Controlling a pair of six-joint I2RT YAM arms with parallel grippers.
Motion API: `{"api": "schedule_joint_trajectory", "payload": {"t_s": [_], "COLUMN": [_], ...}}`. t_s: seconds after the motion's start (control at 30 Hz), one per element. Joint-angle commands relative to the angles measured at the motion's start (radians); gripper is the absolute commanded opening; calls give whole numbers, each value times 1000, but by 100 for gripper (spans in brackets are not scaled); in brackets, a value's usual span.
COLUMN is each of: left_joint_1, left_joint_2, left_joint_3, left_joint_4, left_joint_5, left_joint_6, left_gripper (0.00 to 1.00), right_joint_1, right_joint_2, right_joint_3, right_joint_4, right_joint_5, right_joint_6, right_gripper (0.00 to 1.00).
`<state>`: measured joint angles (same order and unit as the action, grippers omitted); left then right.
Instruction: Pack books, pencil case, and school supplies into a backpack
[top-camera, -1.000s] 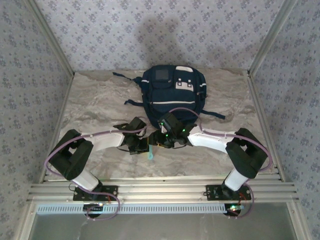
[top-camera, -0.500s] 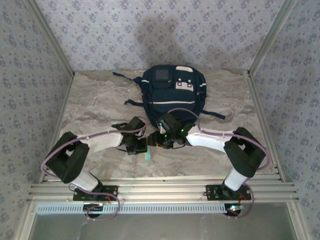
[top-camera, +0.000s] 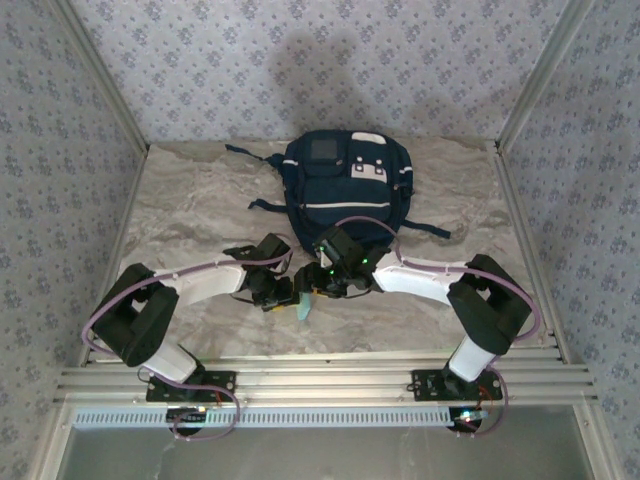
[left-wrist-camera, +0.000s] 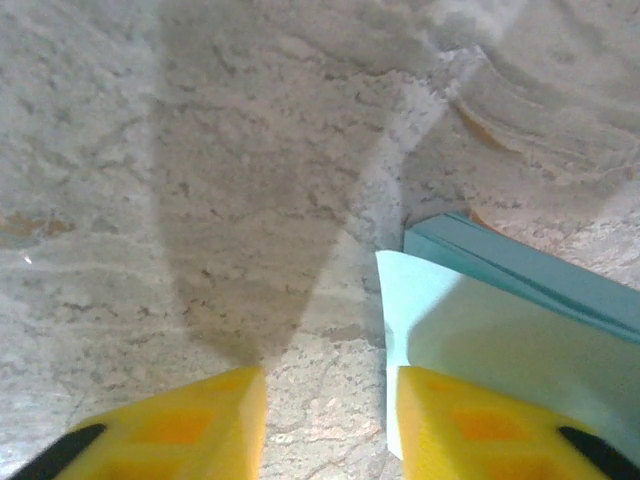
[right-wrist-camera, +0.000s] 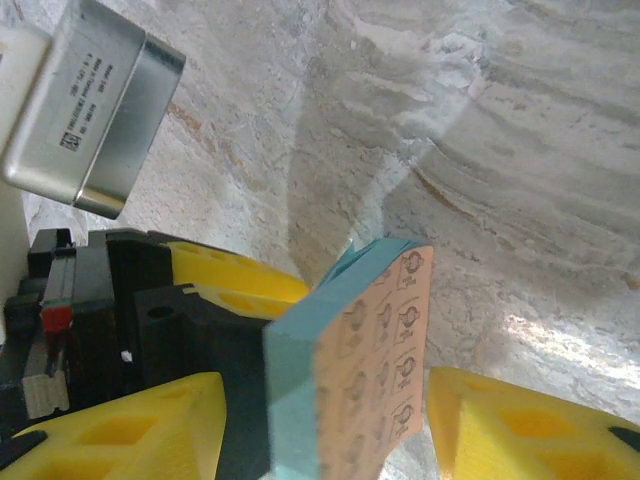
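Right wrist view has the light-blue pad (right-wrist-camera: 350, 370) standing between the fingers of the right gripper (right-wrist-camera: 325, 405), whether pinched I cannot tell, and because the left gripper (left-wrist-camera: 325, 400) is open beside it, it could drop onto the table (right-wrist-camera: 500, 150).

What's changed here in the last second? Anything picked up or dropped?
The left gripper has opened and let go of the small teal pad, which it had been pinching. From above, the pad now shows more of its face. The right gripper keeps its fingers on either side of the pad, but it is unclear whether they grip it. The backpack has not moved.
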<state>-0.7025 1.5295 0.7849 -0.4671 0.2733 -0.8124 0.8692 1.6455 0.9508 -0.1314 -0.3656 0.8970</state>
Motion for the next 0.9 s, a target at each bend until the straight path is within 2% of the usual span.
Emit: {"api": "schedule_joint_trajectory", "payload": {"t_s": [0.0, 0.1, 0.17, 0.37, 0.43, 0.5, 0.6, 0.67, 0.87], "left_joint_1": [-21, -21, -21, -20, -18, -18, -17, -17, -18], "left_joint_2": [-36, -42, -43, -47, -44, -41, -39, -39, -60], "left_joint_3": [46, 50, 53, 40, 37, 36, 36, 37, 71], "left_joint_4": [71, 74, 66, 62, 62, 64, 65, 66, 60], "left_joint_5": [65, 65, 60, 49, 46, 42, 43, 43, 61], "left_joint_6": [-9, -11, -5, -5, -5, -5, -7, -8, -13], "left_gripper": [45, 47, 47, 47, 47, 47, 48, 48, 48], "right_joint_1": [16, 15, 11, 1, 1, 2, 5, 10, 14], "right_joint_2": [-3, -1, -2, 0, 6, 16, 34, 38, 34], "right_joint_3": [20, 17, 2, -30, -29, -25, -8, 0, 26], "right_joint_4": [20, 13, 19, 42, 43, 38, 4, -9, -48], "right_joint_5": [-36, -34, -30, -36, -42, -47, -43, -33, -16], "right_joint_6": [-12, -10, -2, 8, 2, -2, -11, -20, -40], "right_gripper": [57, 56, 51, 22, 19, 20, 38, 45, 49]}}
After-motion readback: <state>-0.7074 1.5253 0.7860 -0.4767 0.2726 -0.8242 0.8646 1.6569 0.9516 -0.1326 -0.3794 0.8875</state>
